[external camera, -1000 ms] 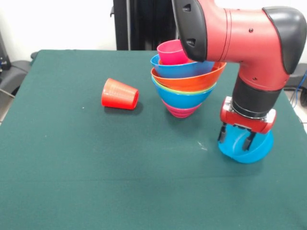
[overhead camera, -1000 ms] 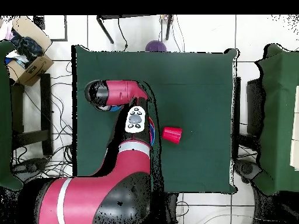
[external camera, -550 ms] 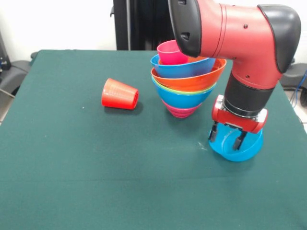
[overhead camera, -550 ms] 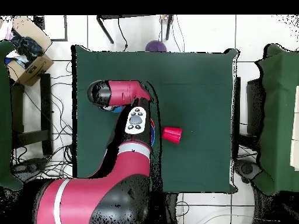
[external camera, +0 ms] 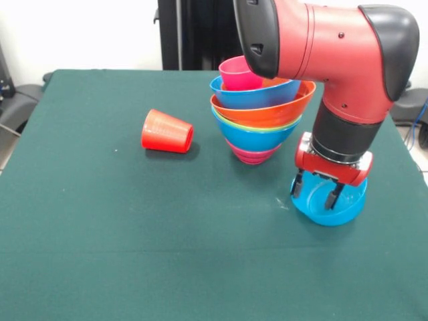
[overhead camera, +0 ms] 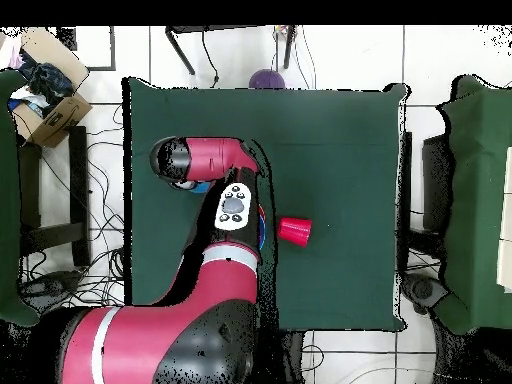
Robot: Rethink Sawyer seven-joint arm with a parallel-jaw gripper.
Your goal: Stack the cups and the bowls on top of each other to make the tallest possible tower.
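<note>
The tower (external camera: 257,117) of nested bowls stands at the table's far middle, its rims banded magenta, blue, green, orange and blue, with a pink cup (external camera: 238,73) on top. To its left a red-orange cup (external camera: 167,132) (overhead camera: 295,231) lies on its side. A light blue bowl (external camera: 334,208) rests on the cloth right of the tower. My gripper (external camera: 314,192) is down on this bowl with its fingers apart, both inside it, one against the left wall. In the overhead view my arm hides the gripper and most of the tower.
The green table (external camera: 100,234) has bare cloth at the front and left. The red arm reaches over the tower's right side. In the overhead view a purple round thing (overhead camera: 266,79) sits past the table's top edge, and a cardboard box (overhead camera: 48,108) stands at the upper left.
The gripper and the light blue bowl have shifted together a little leftward, toward the tower, over the last second. The tower and red-orange cup have stayed put.
</note>
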